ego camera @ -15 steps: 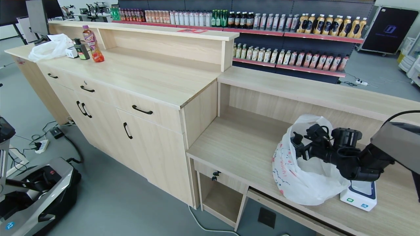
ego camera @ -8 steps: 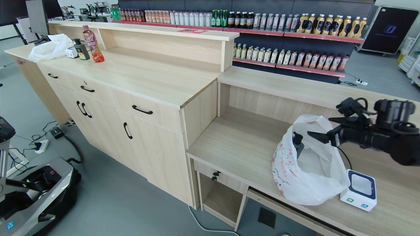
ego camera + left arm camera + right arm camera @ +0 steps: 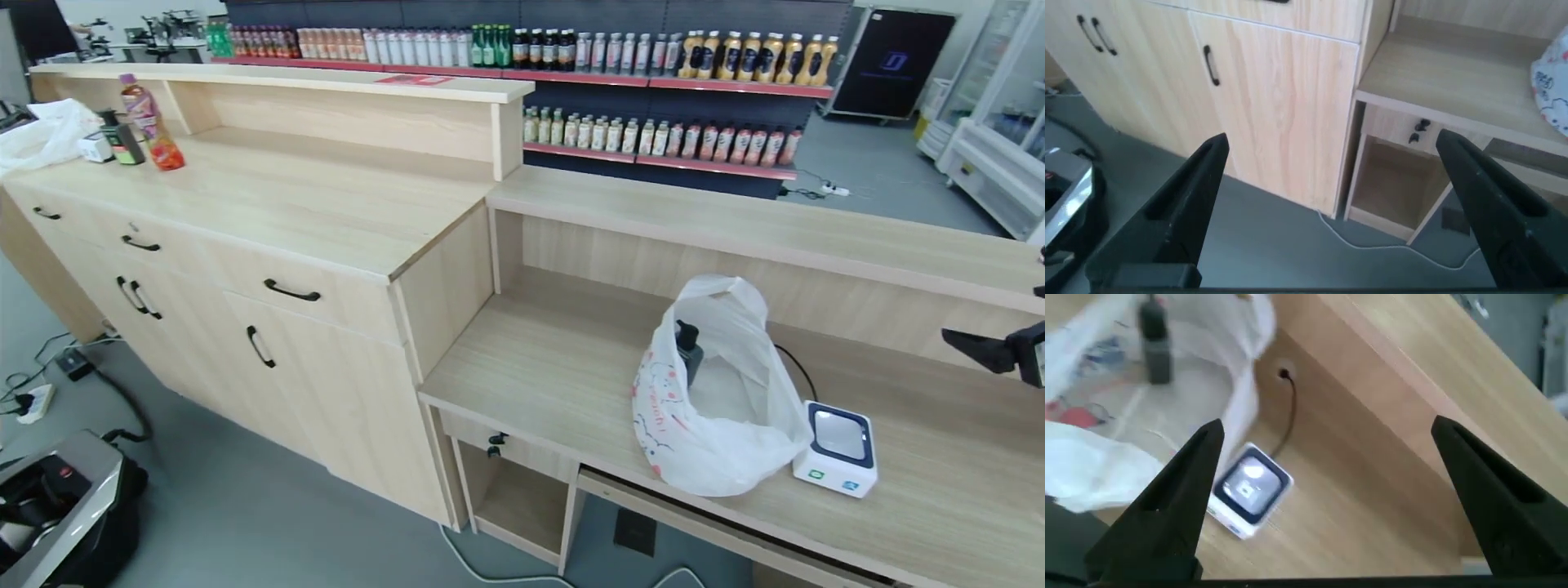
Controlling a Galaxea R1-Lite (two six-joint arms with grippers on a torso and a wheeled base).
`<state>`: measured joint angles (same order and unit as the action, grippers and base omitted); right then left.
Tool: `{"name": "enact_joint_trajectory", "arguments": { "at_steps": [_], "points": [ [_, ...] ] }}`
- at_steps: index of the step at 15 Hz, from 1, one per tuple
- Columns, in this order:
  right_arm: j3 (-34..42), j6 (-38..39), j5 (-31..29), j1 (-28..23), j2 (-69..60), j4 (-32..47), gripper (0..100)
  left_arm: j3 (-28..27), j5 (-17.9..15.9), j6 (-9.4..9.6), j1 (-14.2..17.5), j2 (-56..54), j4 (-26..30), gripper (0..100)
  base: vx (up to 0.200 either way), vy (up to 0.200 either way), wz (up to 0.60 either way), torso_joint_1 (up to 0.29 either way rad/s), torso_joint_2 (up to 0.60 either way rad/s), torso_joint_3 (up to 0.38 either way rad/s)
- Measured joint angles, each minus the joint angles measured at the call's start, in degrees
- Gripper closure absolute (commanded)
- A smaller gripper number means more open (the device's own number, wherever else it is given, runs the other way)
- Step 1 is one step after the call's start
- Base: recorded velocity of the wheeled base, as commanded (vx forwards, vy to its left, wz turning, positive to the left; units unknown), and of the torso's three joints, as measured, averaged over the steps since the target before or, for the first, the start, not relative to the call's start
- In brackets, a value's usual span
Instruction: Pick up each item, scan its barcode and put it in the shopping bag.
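Right gripper [image 3: 1327, 433] spread, empty, near shopping bag [image 3: 718, 408] (dark bottle [image 3: 688, 347] inside); left gripper [image 3: 1333, 139] spread too. Next, likely: grasp drink bottle [image 3: 151, 122] mid-body, barcode clear for scanner [image 3: 837, 449].

No print reads clearly: the red lettering on the shopping bag [image 3: 720, 429] is too small.

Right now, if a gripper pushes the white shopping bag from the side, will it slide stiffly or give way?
Probably give way: the shopping bag is thin, wrinkled plastic, so it would likely crumple. The dark bottle standing inside looks apt to tip. The bag seems to touch the scanner, which might get nudged.
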<state>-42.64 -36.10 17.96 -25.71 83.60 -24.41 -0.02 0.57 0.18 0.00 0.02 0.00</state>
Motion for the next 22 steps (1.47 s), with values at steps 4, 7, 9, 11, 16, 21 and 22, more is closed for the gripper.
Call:
{"name": "enact_joint_trajectory", "arguments": {
  "at_steps": [4, 7, 9, 11, 16, 21, 22],
  "points": [
    [0.23, 3.23, -5.07, -7.11, -0.2, 4.9, 0, 0.02, 0.0, 0.0, 0.0, 0.0, 0.0, 0, 0.0, 0.0, -0.6, 0.0, 0.0, 0.005],
    [0.26, 3.64, -4.08, -11.17, 2.23, 3.44, 0, 0.02, 0.02, -0.02, 0.0, 0.0, 0.02, 0, 0.0, 0.0, 0.0, 0.0, 0.0, 0.0],
    [0.23, 3.83, 1.89, -15.32, 6.01, -0.22, 0, 0.02, 0.0, -0.02, -0.02, 0.0, 0.0, 0, 0.0, 0.0, 0.0, 0.0, 0.0, 0.0],
    [0.12, 2.05, 11.93, -19.6, 10.61, -3.36, 0, 0.02, 0.02, -0.02, 0.0, 0.0, 0.0, 0, 0.0, 0.0, 0.0, 0.0, 0.0, 0.0],
    [0.06, -1.58, 28.18, -29.03, 20.55, -7.2, 0, 0.02, 0.02, 0.0, 0.0, 0.0, 0.0, 0, 0.0, 0.0, 0.0, 0.0, 0.0, 0.0],
    [-3.63, 1.04, 34.16, -31.4, 29.62, -12.87, 0, 0.02, 0.02, 0.0, 0.0, 0.0, 0.0, 0, 0.0, 0.0, 0.0, 0.0, 0.0, 0.0],
    [-4.74, 1.61, 34.29, -31.54, 30.84, -12.9, 0, 0.02, 0.0, 0.0, 0.0, 0.0, 0.0, 0, 0.0, 0.0, 0.0, 0.0, 0.0, 0.0]
  ]
}}
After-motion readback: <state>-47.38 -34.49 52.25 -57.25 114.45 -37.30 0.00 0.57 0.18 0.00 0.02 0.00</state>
